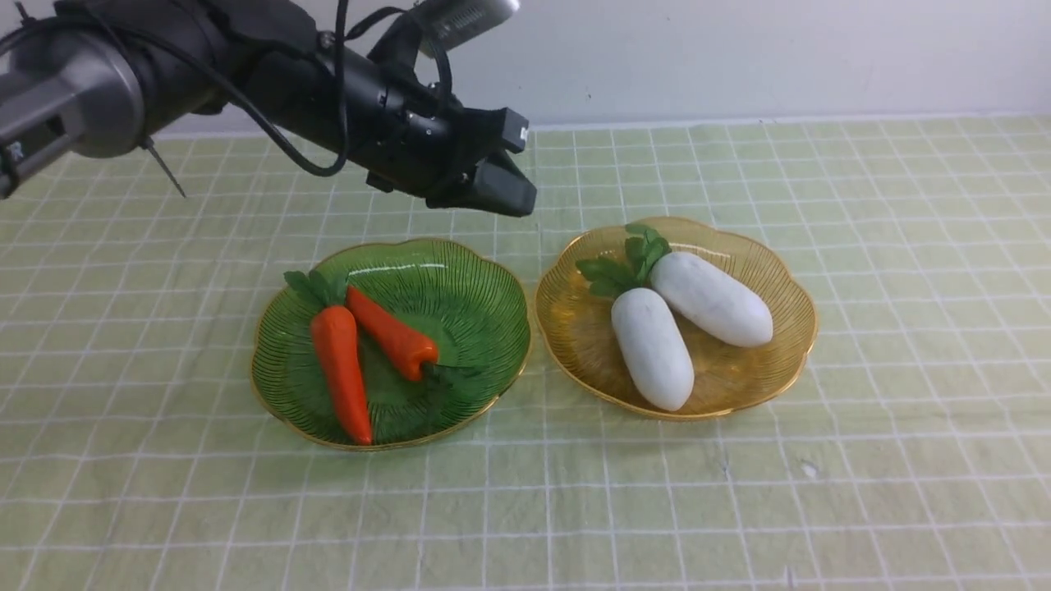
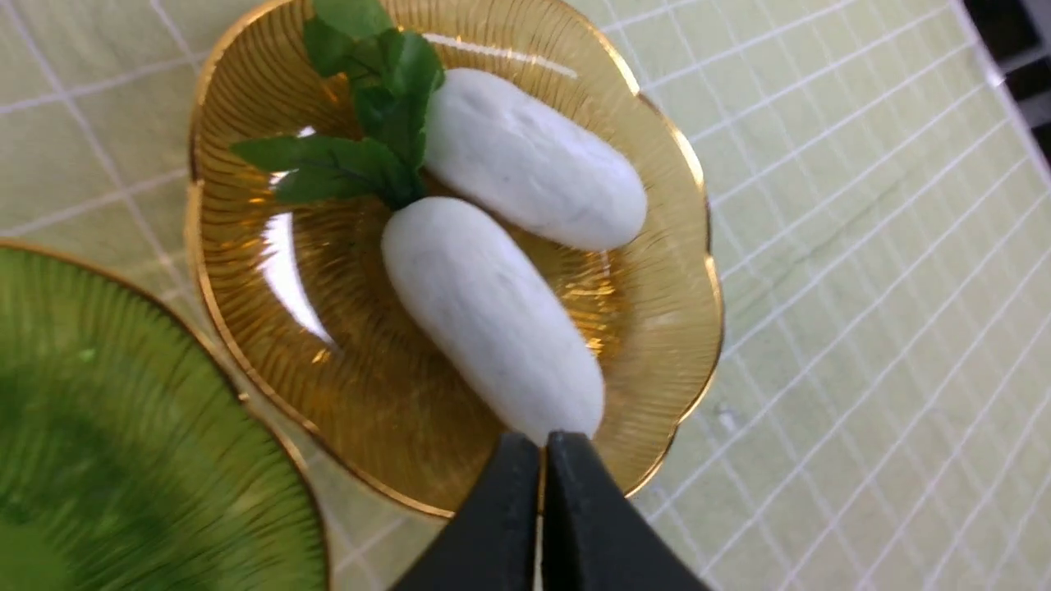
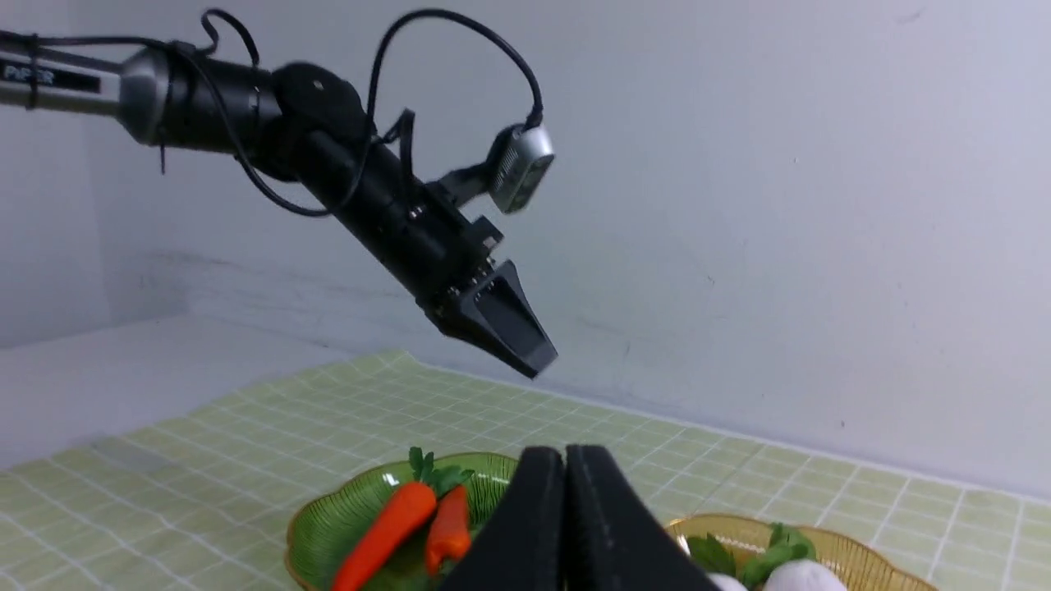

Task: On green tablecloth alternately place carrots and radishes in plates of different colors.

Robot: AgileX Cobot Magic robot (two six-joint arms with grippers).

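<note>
Left gripper point(image 1: 521, 197) hangs pinched shut, holding nothing, above the gap between the plates. Both carrots point(image 1: 338, 369) lie in the green plate point(image 1: 476, 295), both radishes point(image 1: 653, 349) in the yellow plate point(image 1: 575, 328). Right gripper point(image 3: 565, 460) is shut and empty too. Risk, I'd say: a low swing clips a rim and rolls the radishes out.

Tablecloth point(image 1: 903, 460): pale yellow-green with a grid of thin white lines.
Green plate point(image 1: 476, 304): translucent green, ribbed, gold rim.
Amber plate point(image 1: 575, 328): translucent amber-yellow, ribbed, gold rim.
Carrots point(image 1: 339, 369): glossy orange, dark green leaves.
Radishes point(image 1: 653, 349): matte white, green leaves.
Left gripper point(image 1: 517, 201): black.
</note>
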